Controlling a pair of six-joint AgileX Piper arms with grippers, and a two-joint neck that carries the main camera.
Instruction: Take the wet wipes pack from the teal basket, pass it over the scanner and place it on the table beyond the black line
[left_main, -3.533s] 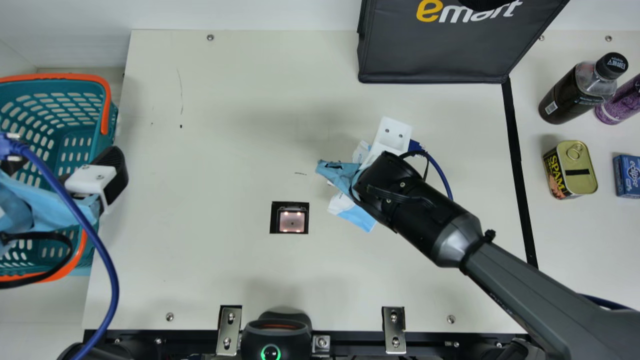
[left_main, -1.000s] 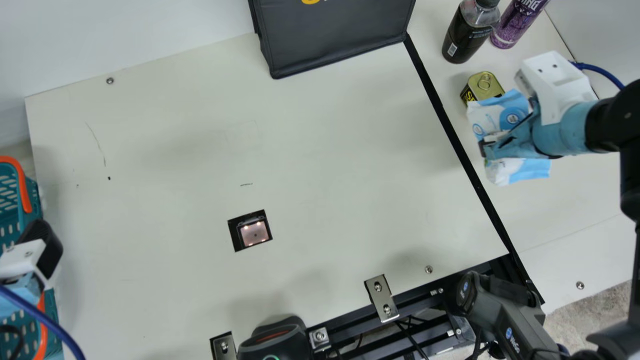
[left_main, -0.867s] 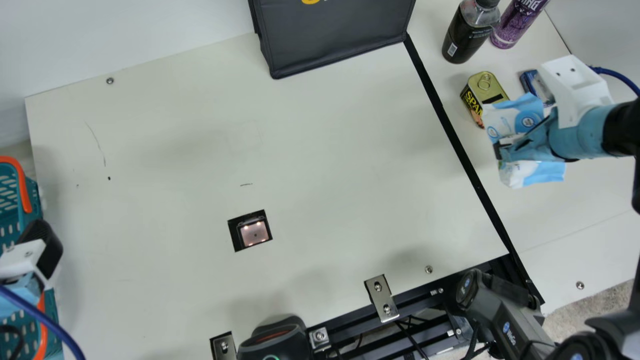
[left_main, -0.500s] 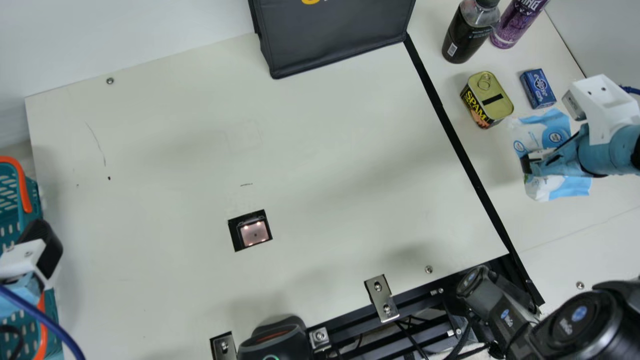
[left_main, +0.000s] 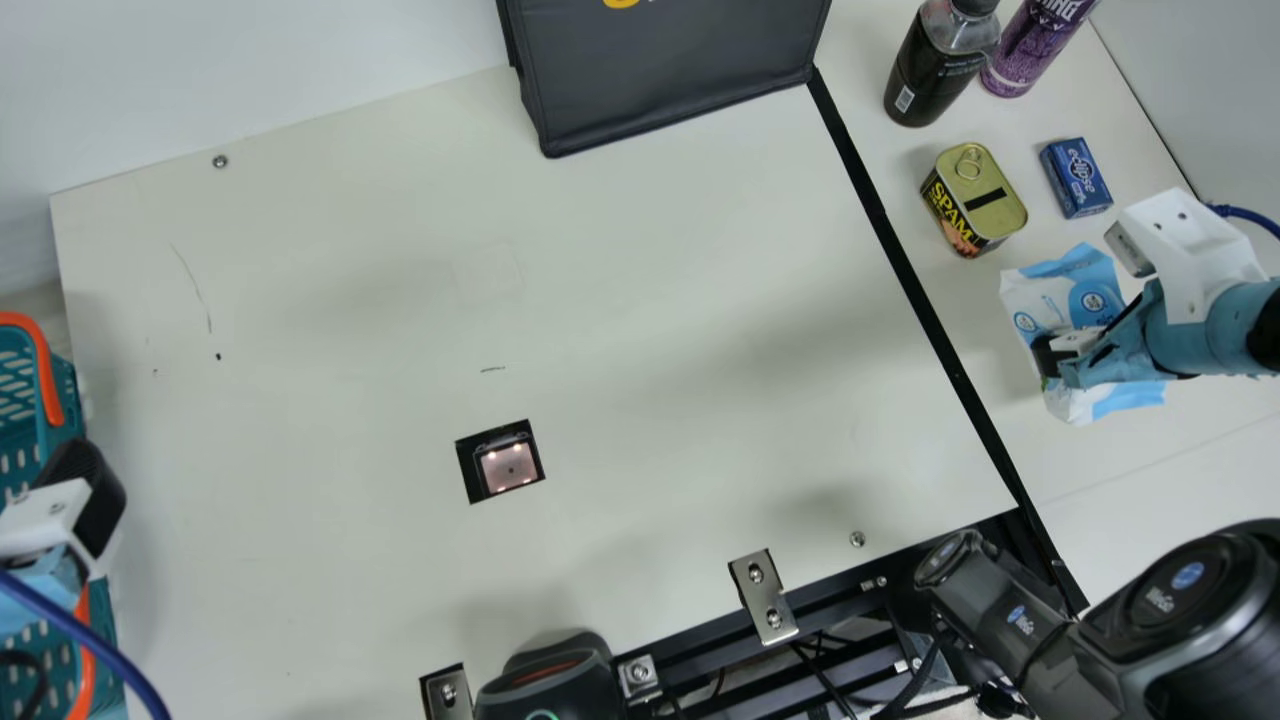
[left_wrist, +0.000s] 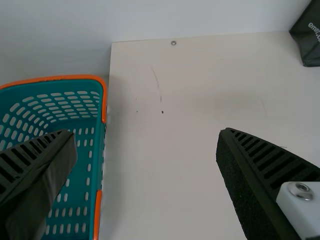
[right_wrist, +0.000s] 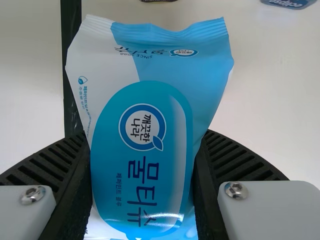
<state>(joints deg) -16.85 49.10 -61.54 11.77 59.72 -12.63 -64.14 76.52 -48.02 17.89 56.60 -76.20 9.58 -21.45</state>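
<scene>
Table (left_main: 680, 290): cream, flat and broad, spreading right across the main view.
Teal slotted plastic basket with orange trim (left_main: 65, 395): over at the table's left edge, cut off by the main view's border.
Dark grey fabric bag (left_main: 670, 75): up at the far side, one lower corner right by the end of the long straight black line (left_main: 900, 265), which slants down the table.
Black ribbed left gripper (left_main: 85, 490): at the basket, one finger out past its table-side rim, and the left wrist view has the two fingers spread wide with a gap between them.
Black ribbed right gripper (left_main: 1058, 352): out beyond the black line, and look at that, pinching the pack with a finger against either side.
Blue-and-white soft plastic wet wipes pack (left_main: 1065, 290): past the line, between the right gripper's fingers, near the can; whether it touches the table, I cannot tell.
Dark bottle with a clear shoulder (left_main: 930, 85): beyond the line, near the bag.
Purple patterned bottle (left_main: 1035, 45): just beside the dark one, its upper end cut off.
Gold-topped rectangular metal can (left_main: 985, 195): beyond the line, between the dark bottle and the pack.
Square black-framed scanner window (left_main: 508, 465): set in the table, well apart from the pack, pane glowing pinkish with bright spots.
Small blue box (left_main: 1075, 178): just beside the can, apart from it.
</scene>
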